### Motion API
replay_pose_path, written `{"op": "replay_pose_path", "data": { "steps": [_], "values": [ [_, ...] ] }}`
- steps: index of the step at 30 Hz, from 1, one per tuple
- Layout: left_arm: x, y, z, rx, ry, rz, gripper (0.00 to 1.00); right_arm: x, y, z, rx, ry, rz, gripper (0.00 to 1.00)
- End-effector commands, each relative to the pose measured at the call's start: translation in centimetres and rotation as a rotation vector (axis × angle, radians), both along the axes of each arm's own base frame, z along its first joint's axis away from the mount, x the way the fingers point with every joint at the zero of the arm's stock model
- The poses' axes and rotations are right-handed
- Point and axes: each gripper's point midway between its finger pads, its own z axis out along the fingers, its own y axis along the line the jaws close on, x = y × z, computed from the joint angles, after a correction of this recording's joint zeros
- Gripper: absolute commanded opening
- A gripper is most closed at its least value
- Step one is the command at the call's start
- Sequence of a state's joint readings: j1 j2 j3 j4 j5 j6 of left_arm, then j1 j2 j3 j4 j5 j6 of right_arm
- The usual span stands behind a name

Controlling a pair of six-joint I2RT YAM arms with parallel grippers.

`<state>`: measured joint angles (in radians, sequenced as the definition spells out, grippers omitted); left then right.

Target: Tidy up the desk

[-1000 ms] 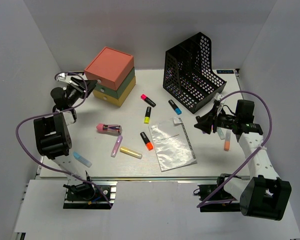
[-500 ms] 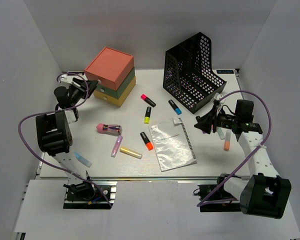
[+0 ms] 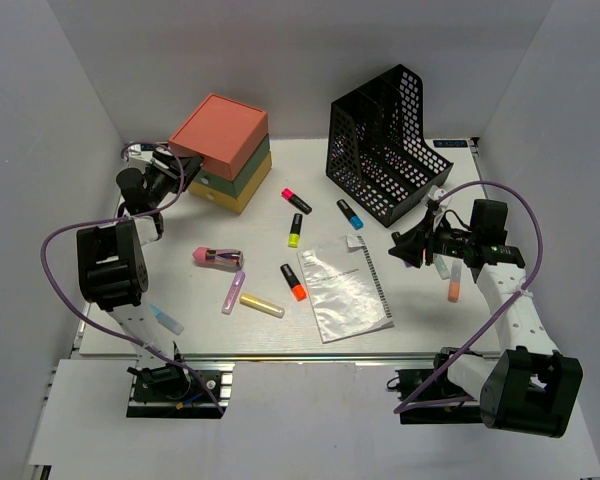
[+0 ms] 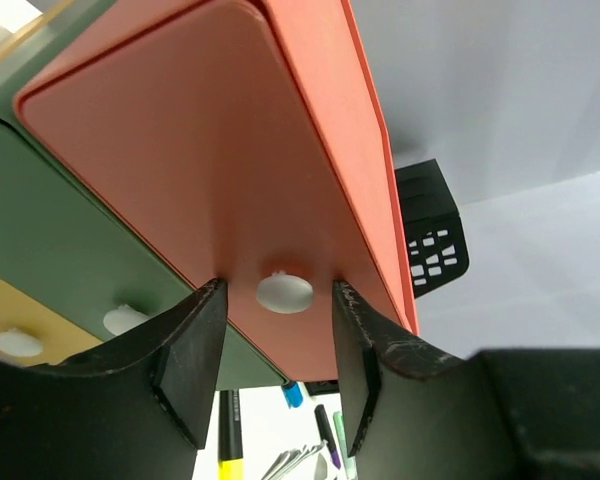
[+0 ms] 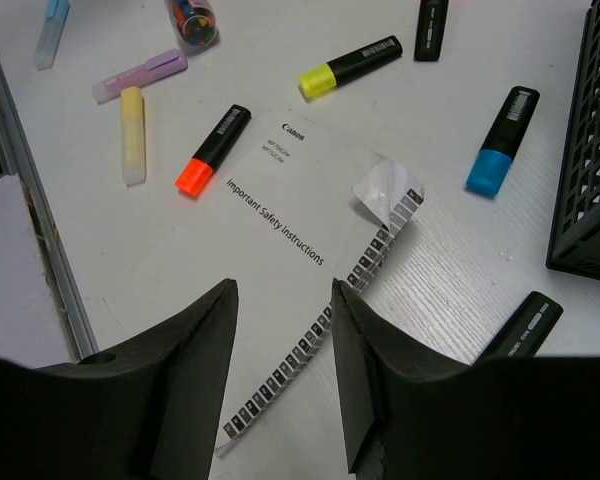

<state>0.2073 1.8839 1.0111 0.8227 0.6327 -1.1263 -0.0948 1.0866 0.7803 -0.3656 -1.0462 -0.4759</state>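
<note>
The white desk (image 3: pixel 420 305) holds scattered highlighters and a booklet. The stacked pink-green-yellow drawer box (image 3: pixel 220 150) stands at the back left. My left gripper (image 3: pixel 183 166) is open, its jaws either side of the white knob (image 4: pixel 284 292) on the pink top drawer (image 4: pixel 210 160), close to the drawer front and not closed on it. My right gripper (image 3: pixel 408 247) is open and empty, hovering above the right edge of the booklet (image 5: pixel 280 230), which reads "Important Safety instructions".
A black mesh file holder (image 3: pixel 385 145) stands at the back right. Loose on the desk are pink (image 3: pixel 296 200), yellow (image 3: pixel 295 230), blue (image 3: pixel 350 214) and orange (image 3: pixel 294 282) highlighters, a pink tube (image 3: pixel 218 258), pastel sticks (image 3: pixel 261 305), and a pen (image 3: pixel 454 283) by the right arm.
My left gripper has moved right and forward, up to the pink drawer's front. The right arm has not moved.
</note>
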Motion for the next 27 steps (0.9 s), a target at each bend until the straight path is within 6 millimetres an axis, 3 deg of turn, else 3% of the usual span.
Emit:
{"op": "replay_pose_path", "data": {
  "steps": [1,5,20,27],
  "values": [
    [0.7,0.5,1.6,0.008,-0.032,0.040,0.53,0.1,0.1,0.0,-0.003,-0.017,0.008,0.48],
    [0.7,0.6,1.3,0.005,-0.024,0.045,0.46,0.1,0.1,0.1,-0.002,-0.020,0.009,0.48],
    [-0.3,0.3,1.5,-0.007,-0.028,0.042,0.31,0.1,0.0,0.2,-0.005,-0.021,0.002,0.48],
    [-2.5,1.1,1.7,0.000,-0.030,0.059,0.29,0.1,-0.1,0.1,-0.008,-0.021,-0.003,0.48]
  ]
}}
